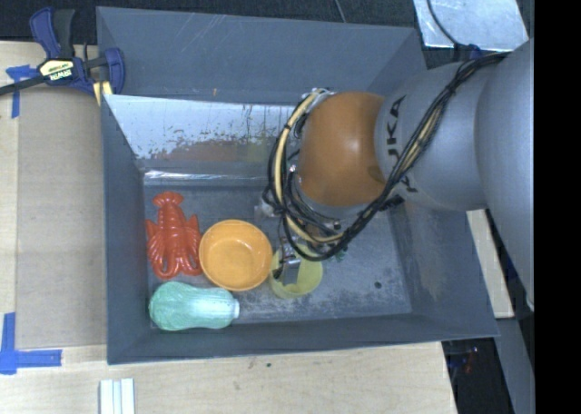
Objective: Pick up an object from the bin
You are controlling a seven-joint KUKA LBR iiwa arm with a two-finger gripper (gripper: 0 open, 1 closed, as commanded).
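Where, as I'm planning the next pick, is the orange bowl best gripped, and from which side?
Probably the bowl by its far rim, pinched from above: it sits open side up, and the lobster, the green toy and the gripper crowd the rest.

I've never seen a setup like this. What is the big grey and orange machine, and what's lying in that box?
It is a robot arm, seen by one camera looking down from above on a grey metal bin. The arm reaches in from the right. The orange cover sits on its wrist, with cables looped round it. At its tip is the gripper, low over a pale yellow round thing. To the left lie an orange bowl, a red lobster toy and a pale green lump. Whether anything is held, I cannot tell.
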